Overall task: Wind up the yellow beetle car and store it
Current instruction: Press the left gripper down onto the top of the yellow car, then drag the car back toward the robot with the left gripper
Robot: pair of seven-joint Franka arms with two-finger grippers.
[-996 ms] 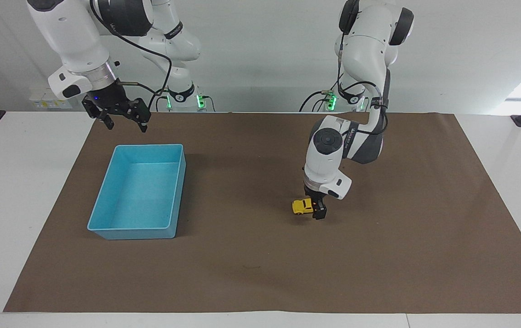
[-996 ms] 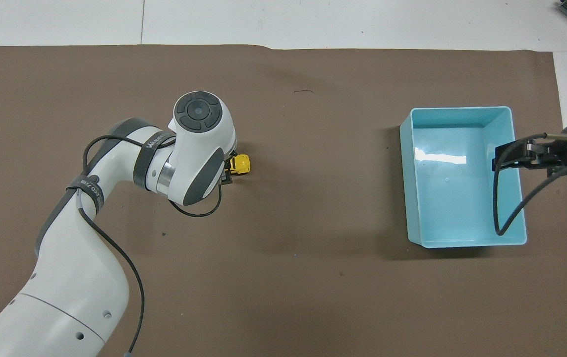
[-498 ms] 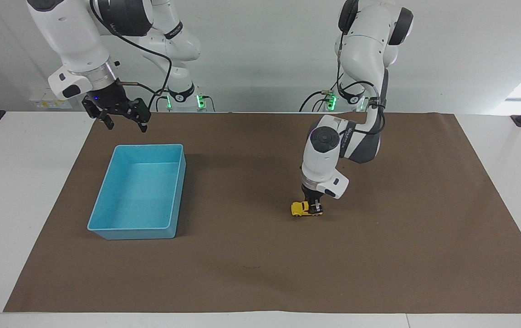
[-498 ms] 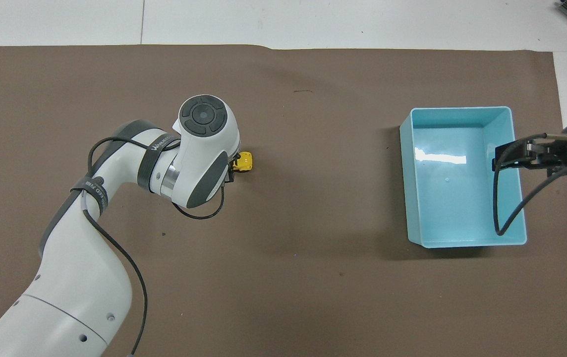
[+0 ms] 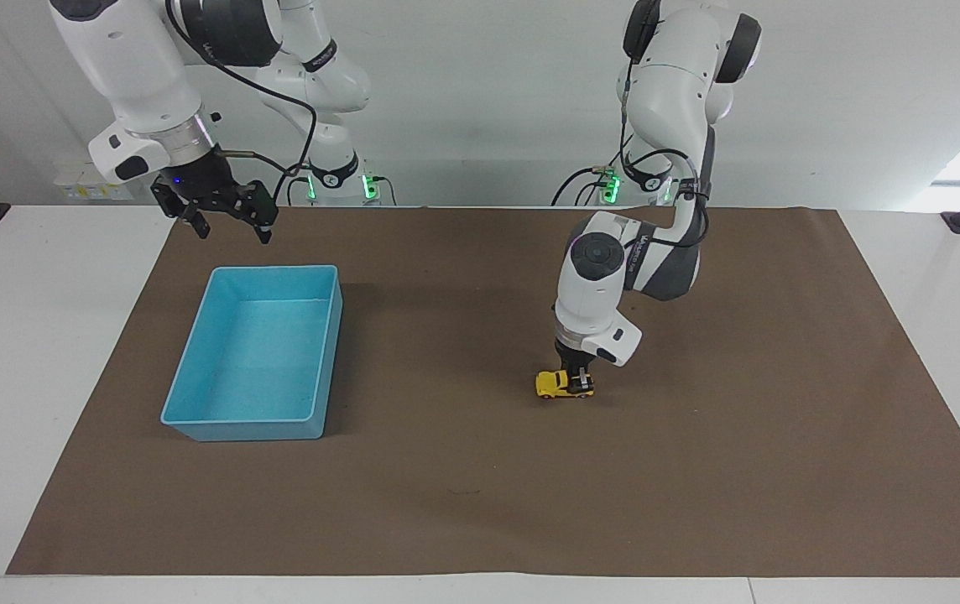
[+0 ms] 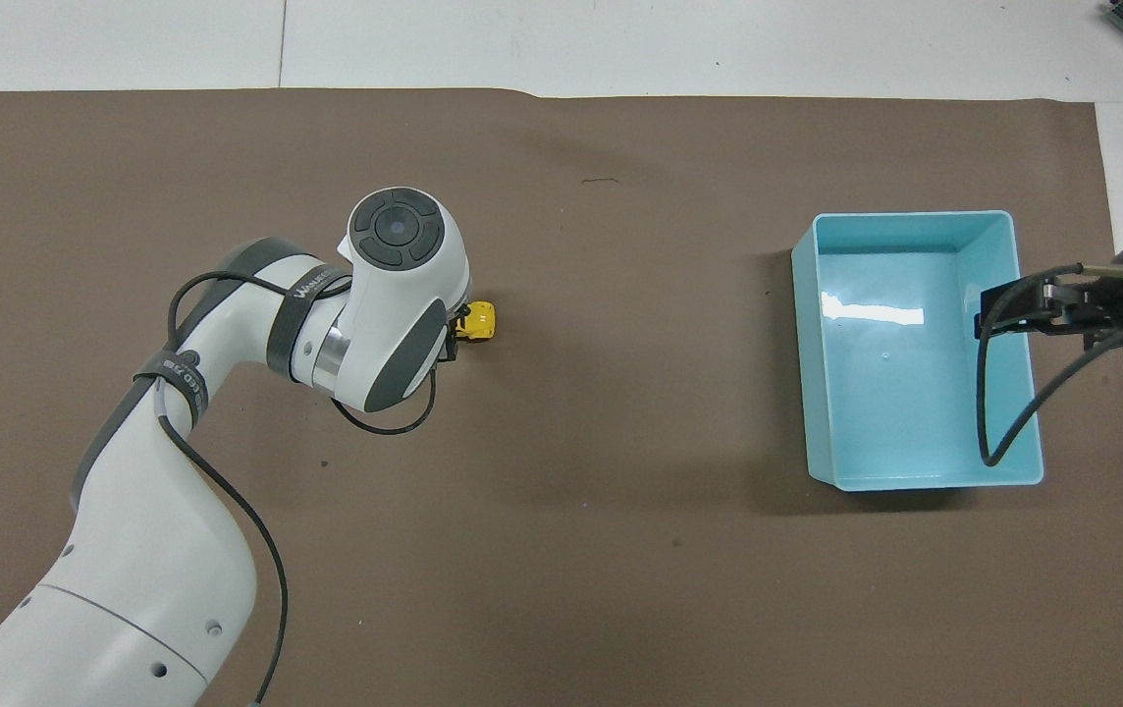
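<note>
While the yellow beetle car [image 5: 563, 385] sits on the brown mat [image 5: 480, 503] toward the left arm's end of the table, the left gripper [image 5: 581, 384] is clenched on its rear; the right gripper [image 5: 228, 225] waits with jaws spread above the blue tray [image 5: 195, 361], well apart from the car

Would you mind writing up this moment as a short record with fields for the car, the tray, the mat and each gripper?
yellow beetle car: on the brown mat, wheels down, toward the left arm's end
left gripper: shut on the car's rear end, at mat level
blue tray: nothing in it, toward the right arm's end
right gripper: open, waiting above the tray
</note>
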